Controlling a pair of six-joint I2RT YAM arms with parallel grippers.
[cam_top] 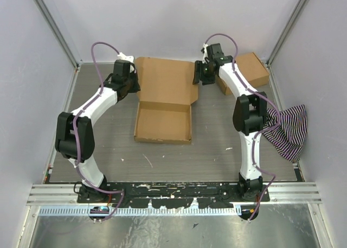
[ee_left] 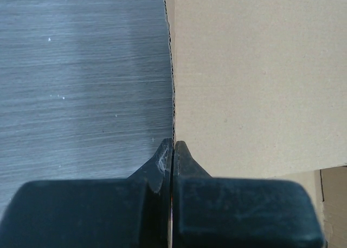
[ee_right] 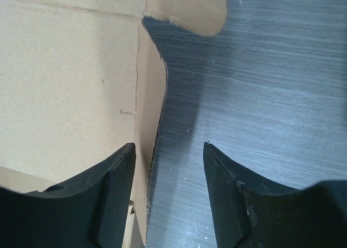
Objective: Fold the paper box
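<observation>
The paper box (cam_top: 162,85) lies open in the middle of the table, its shallow tray toward me and its flat lid panel at the back. My left gripper (cam_top: 134,86) is at the lid's left edge. In the left wrist view that gripper (ee_left: 173,144) is shut on the thin cardboard edge of the box (ee_left: 255,85). My right gripper (cam_top: 198,74) is at the lid's right edge. In the right wrist view it (ee_right: 169,146) stands open astride the side flap (ee_right: 150,96), one finger over the cardboard and the other over the table.
A compact flat brown carton (cam_top: 248,69) lies at the back right, just behind the right arm. A black-and-white striped cloth (cam_top: 288,131) hangs at the right wall. Pale walls close the table (cam_top: 108,145) in on three sides.
</observation>
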